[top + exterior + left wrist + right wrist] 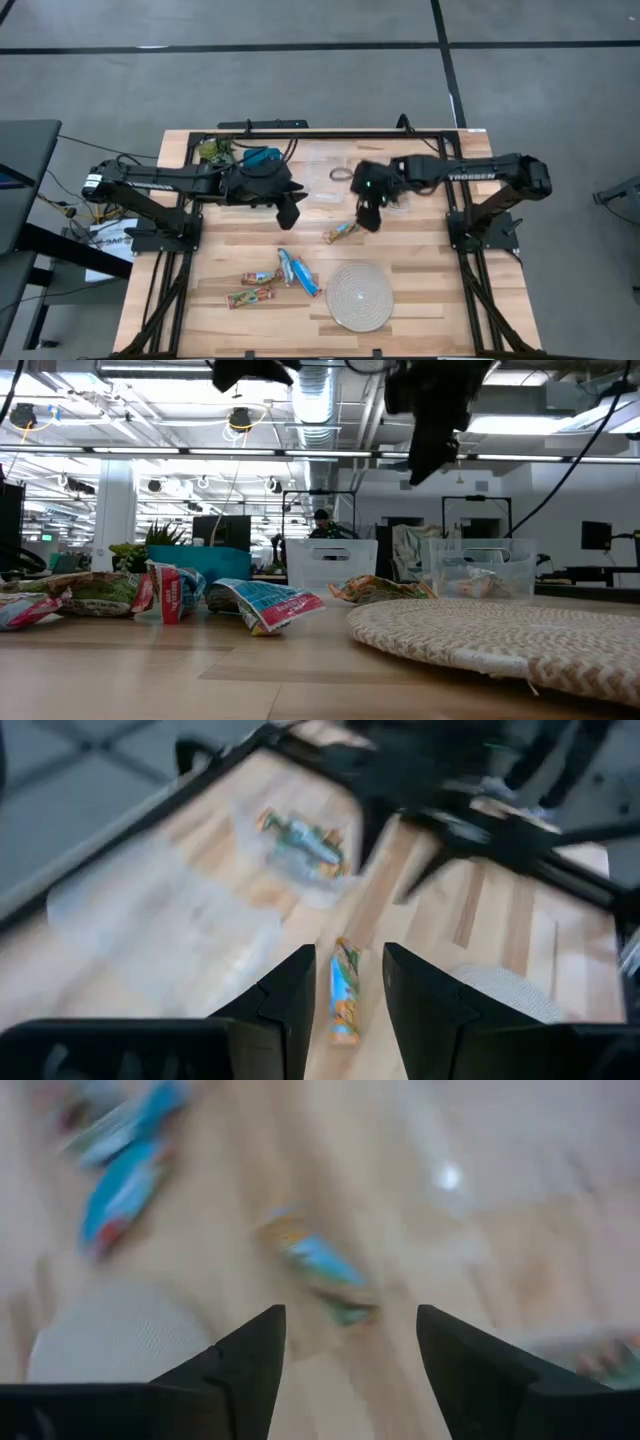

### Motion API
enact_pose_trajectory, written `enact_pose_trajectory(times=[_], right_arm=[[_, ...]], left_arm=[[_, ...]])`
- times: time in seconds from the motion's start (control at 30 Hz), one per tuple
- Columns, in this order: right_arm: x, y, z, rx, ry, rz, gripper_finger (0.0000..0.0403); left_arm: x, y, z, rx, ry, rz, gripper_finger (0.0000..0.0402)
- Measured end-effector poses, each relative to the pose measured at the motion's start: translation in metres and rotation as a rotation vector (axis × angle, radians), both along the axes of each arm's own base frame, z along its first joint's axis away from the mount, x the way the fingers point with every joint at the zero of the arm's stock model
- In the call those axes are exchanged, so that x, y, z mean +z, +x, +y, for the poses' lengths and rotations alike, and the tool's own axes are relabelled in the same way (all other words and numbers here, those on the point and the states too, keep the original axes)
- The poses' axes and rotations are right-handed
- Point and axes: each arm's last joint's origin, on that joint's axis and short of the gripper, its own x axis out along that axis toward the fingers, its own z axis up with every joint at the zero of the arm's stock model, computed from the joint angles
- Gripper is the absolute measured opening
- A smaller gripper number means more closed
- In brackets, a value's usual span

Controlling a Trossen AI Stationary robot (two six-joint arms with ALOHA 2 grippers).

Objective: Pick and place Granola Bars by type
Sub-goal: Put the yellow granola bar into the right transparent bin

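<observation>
The right hand [345, 1345], fingers apart and empty, should be centred over the tan bar [318, 1273] near mid-table, then lowered and closed across its width.

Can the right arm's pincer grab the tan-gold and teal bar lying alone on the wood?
Probably yes: the right pincer hangs open just beside the tan-gold and teal foil bar, with nothing between them.
</observation>
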Motion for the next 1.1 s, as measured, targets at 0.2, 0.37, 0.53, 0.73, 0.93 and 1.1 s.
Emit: enact_pose_trajectory(times=[0.2,0.37,0.53,0.73,0.93,1.1], right_arm=[[-0.001,0.001,0.026,0.246,-0.104,-0.013,0.0209],[-0.025,0.019,0.029,0.309,-0.141,0.044,0.0198],[-0.067,0.039,0.03,0.358,-0.139,0.156,0.019],[-0.106,0.054,0.03,0.382,-0.135,0.227,0.0183],[-0.124,0.068,0.03,0.382,-0.148,0.212,0.0173],[-0.124,0.074,0.029,0.372,-0.17,0.2,0.0142]], left_arm=[[-0.01,-0.007,0.003,0.159,-0.192,0.059,0.011],[-0.014,-0.011,0.003,0.2,-0.228,0.103,0.011],[-0.015,-0.011,0.003,0.197,-0.235,0.106,0.011],[-0.015,-0.011,0.003,0.199,-0.237,0.107,0.011],[-0.015,-0.012,0.003,0.214,-0.253,0.11,0.011],[-0.016,-0.012,0.003,0.22,-0.261,0.109,0.011]])
